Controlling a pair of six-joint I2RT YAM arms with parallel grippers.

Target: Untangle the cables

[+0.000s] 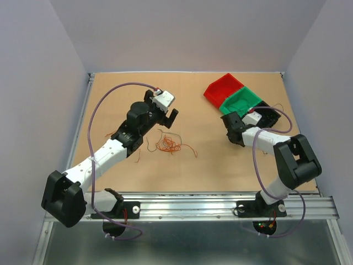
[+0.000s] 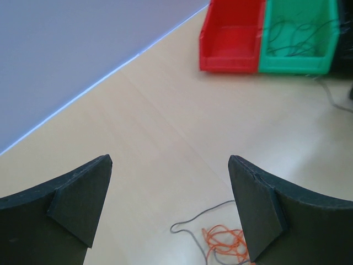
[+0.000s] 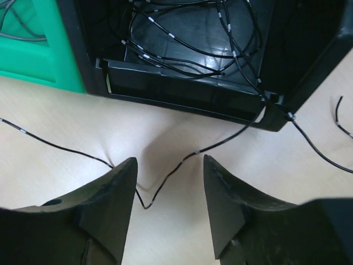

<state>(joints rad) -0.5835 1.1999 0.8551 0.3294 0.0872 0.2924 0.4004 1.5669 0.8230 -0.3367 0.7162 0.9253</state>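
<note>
As the unclenched right tool (image 3: 169, 161) straddles a black cable (image 3: 194, 154) trailing from the bin (image 3: 182, 99) at 12 o'clock, I judge sorting underway: pinch it next. Left tool (image 2: 170, 163) released.

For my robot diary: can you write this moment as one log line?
left fingers: open, near orange cables | right fingers: open, astride black cable trailing from black bin

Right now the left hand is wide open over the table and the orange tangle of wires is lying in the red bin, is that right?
Not quite. The left hand is wide open over the table, but the orange tangle of wires lies on the table near that hand, not in the red bin. The top external view shows it.
</note>
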